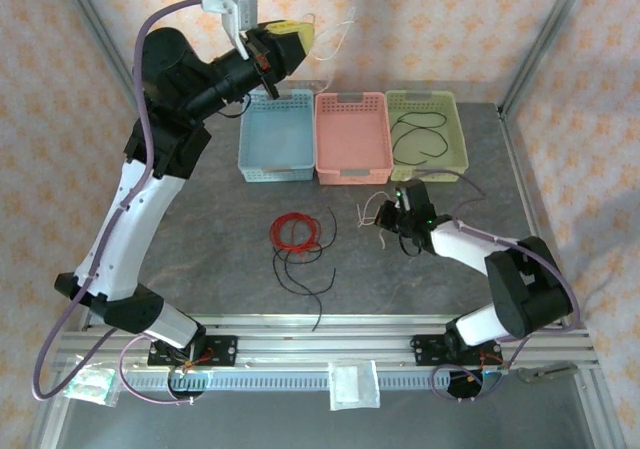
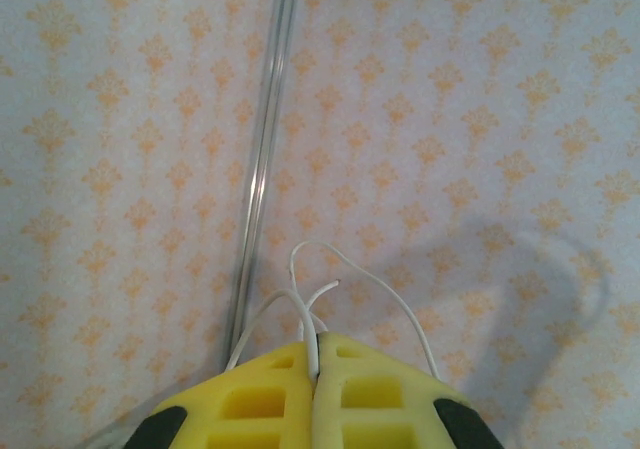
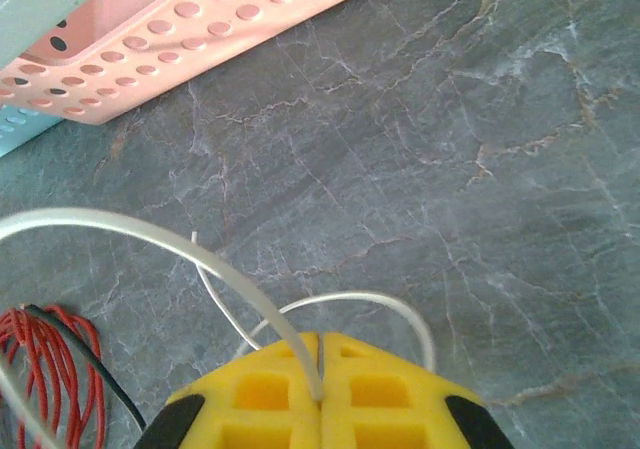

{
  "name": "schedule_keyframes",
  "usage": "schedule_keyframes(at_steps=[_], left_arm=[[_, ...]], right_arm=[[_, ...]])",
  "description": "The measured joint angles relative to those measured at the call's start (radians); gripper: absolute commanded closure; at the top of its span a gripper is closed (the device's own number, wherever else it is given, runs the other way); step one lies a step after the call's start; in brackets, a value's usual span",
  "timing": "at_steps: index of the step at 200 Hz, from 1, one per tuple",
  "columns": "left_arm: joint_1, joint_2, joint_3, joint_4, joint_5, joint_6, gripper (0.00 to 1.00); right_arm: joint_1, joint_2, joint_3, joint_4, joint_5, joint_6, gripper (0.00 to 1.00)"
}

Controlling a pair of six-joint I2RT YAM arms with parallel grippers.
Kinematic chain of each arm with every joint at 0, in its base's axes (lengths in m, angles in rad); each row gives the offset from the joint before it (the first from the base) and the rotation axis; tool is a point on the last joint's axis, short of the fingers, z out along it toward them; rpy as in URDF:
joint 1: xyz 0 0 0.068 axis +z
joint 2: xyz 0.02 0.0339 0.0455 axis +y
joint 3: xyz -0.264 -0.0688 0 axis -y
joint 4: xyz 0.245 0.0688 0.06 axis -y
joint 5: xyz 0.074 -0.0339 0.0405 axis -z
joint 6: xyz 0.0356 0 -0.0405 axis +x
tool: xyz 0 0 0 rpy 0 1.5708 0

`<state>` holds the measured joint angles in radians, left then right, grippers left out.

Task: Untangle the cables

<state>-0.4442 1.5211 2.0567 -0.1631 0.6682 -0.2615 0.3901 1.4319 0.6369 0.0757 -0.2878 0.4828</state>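
Left gripper (image 1: 300, 34) is up high over the table's (image 1: 220, 259) back edge, pads pressed on a pale wire (image 2: 350, 260). Right gripper (image 3: 320, 354) is low, right of table centre, pinching a second pale wire (image 3: 100, 216). Red coil (image 1: 295, 232) and black cable (image 3: 100, 361) lie mid-table.

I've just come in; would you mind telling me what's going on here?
An untangling job, partway through. The left gripper, raised high near the back wall, is shut on a white wire. The right gripper, low over the table, is shut on a white strand. A red coil and a black cable lie loose on the table.
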Motion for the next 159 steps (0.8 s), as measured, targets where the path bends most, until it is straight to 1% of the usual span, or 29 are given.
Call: schedule_keyframes(at_steps=[37,73,98,130,159], left_arm=[[0.0,0.076,0.014,0.01,-0.008,-0.019,1.0],[0.001,0.215,0.05,0.009,-0.051,-0.052,1.0],[0.003,0.33,0.1,-0.009,-0.084,-0.079,1.0],[0.011,0.505,0.209,-0.035,-0.103,-0.106,1.0],[0.016,0.623,0.253,-0.05,-0.119,-0.116,1.0]], right_arm=[[0.0,-0.142,-0.03,-0.001,0.004,-0.035,1.0],[0.0,-0.287,-0.029,-0.013,0.034,-0.08,1.0],[0.0,-0.331,-0.029,-0.033,0.051,-0.095,1.0],[0.0,-0.38,-0.029,-0.053,0.064,-0.095,1.0],[0.0,-0.412,-0.029,-0.057,0.084,-0.096,1.0]])
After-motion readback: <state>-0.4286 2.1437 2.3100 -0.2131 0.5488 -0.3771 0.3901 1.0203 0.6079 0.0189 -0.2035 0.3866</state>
